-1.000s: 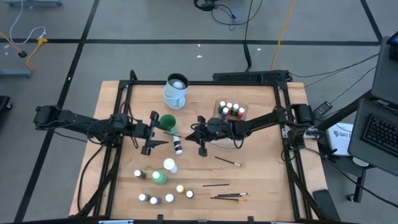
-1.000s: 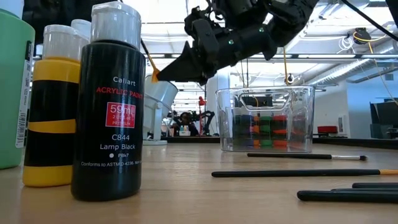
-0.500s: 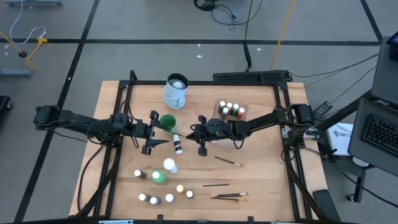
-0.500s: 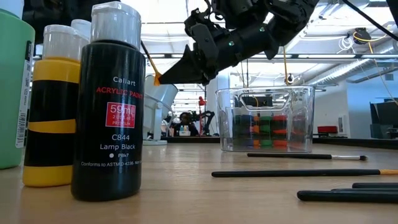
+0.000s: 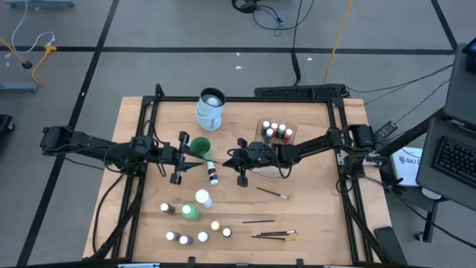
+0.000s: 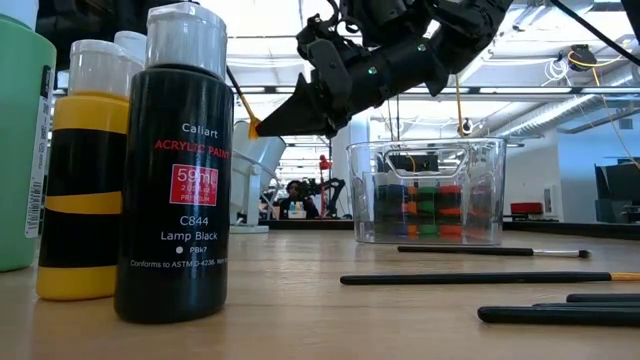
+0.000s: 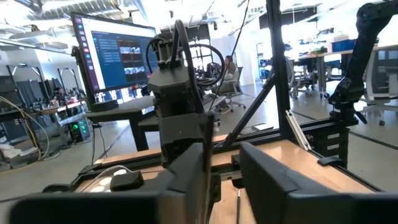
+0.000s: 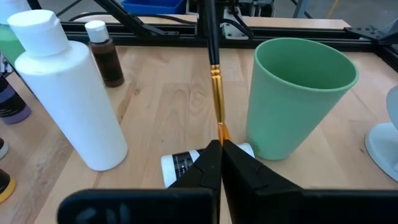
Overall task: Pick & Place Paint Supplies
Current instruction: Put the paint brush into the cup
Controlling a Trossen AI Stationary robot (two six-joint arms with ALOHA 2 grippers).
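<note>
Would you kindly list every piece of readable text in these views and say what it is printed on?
On the black paint bottle, low view:
"Caliart"
"ACRYLIC PAINT"
"59ml"
"C844"
"Lamp Black"
Its bottom line starts "Conforms to ASTM"; the rest and the fine print are too small.
Monitor text, left wrist view: blurred, unreadable.

Wooden table point(image 5: 312, 216), apparently matt

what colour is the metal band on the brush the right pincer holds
Gold-orange, on the thin dark-handled brush held by the right pincer; the right wrist view shows it best.

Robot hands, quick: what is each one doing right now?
Left gripper: partly open, can't tell whether it is closing; nothing seen in it.
Right gripper: shut on a brush.
</note>
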